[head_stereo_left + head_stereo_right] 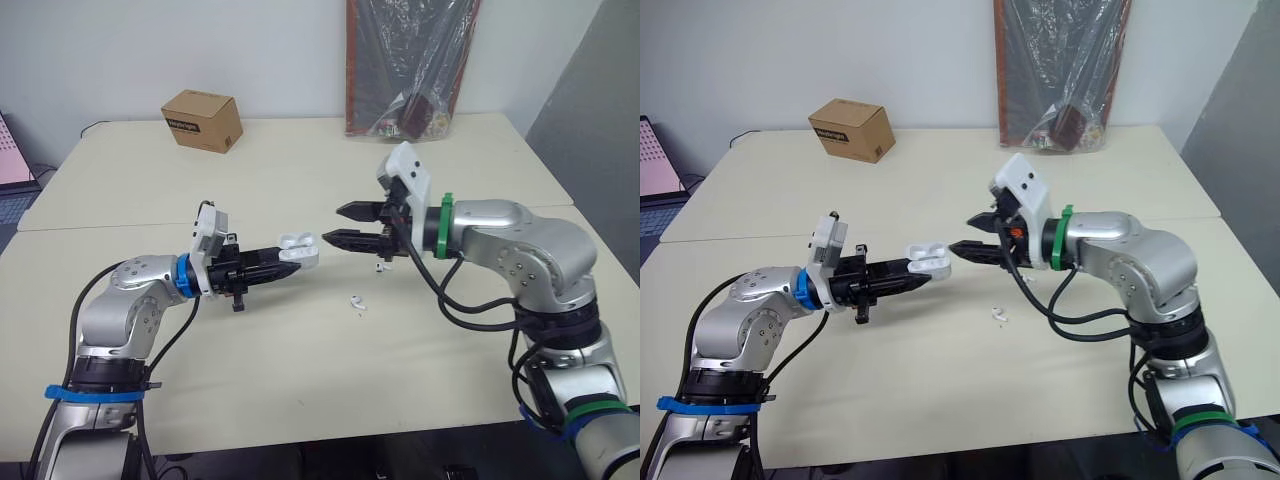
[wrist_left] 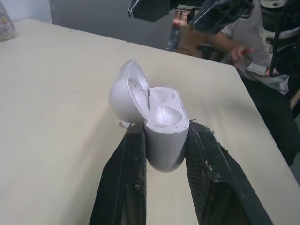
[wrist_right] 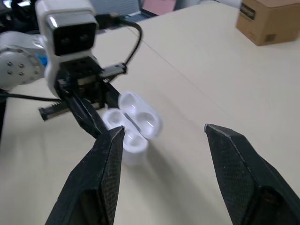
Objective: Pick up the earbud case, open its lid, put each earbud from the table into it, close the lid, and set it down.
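- White plastic forms the earbud case (image 2: pixel 161 136), which is pinched around its lower body by the two black fingers of the left gripper (image 1: pixel 300 256) and is held above the table (image 1: pixel 300 390).
- The lid of the case is seen swung open on its hinge, and two rounded wells are shown in the body.
- The right gripper (image 1: pixel 332 224) is held just beside the case, on the case's right, with its tips pointed at the case; its fingers (image 3: pixel 105 164) are partly open and nothing is touched by them.
- One earbud (image 1: pixel 357 301) is seen lying on the table, below the case and to its right.
- A second small white piece (image 1: pixel 380 267) is seen further right of the case, under the right gripper; it is too small to be identified.
- A cardboard box (image 1: pixel 203 120) is set well behind the case, to its left.
- A dark plastic-wrapped panel (image 1: pixel 410 65) is leaned against the wall far behind the case, to its right.
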You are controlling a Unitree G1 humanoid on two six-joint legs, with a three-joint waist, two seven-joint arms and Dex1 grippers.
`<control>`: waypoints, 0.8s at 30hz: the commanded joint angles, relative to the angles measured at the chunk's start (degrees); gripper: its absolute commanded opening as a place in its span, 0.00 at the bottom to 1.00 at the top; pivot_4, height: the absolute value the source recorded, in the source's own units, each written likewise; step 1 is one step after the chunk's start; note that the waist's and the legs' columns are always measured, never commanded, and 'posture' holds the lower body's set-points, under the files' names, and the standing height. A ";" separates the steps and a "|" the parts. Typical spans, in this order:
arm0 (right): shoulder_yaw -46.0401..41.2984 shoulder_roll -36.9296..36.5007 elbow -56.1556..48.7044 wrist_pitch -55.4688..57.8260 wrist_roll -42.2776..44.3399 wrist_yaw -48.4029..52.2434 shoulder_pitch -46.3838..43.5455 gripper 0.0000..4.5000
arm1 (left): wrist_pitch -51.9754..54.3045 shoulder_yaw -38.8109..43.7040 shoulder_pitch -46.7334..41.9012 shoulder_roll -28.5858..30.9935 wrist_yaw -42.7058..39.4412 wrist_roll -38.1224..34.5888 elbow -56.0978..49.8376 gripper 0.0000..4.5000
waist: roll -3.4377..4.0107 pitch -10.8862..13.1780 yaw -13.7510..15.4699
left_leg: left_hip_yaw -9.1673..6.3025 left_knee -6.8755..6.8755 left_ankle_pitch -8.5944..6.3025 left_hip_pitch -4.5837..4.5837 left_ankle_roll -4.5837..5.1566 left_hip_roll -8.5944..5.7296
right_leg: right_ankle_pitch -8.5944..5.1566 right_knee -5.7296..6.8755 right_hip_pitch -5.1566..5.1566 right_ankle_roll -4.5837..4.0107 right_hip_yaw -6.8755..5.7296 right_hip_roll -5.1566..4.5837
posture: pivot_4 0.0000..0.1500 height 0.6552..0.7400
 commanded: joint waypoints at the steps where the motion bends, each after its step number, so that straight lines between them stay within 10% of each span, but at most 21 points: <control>1: 0.99 -3.17 -0.63 1.36 -2.30 -0.66 0.20 0.63 | 0.67 0.59 -1.34 1.35 -1.45 -0.78 -0.10 0.17 | 0.00 0.00 0.00 | 0.00 0.00 0.00 0.00 0.00 0.00 | 0.00 0.00 0.00 0.00 -0.01 0.00 | 1.00 1.00; 24: 17.33 1.06 2.44 -6.17 -17.53 -4.53 13.34 0.63 | -7.69 -0.44 -2.59 -2.21 -0.46 2.73 1.60 0.17 | 0.00 0.00 0.04 | 0.00 -0.02 0.00 -0.07 0.00 0.00 | 0.00 -0.19 0.01 0.01 0.00 0.00 | 1.00 1.00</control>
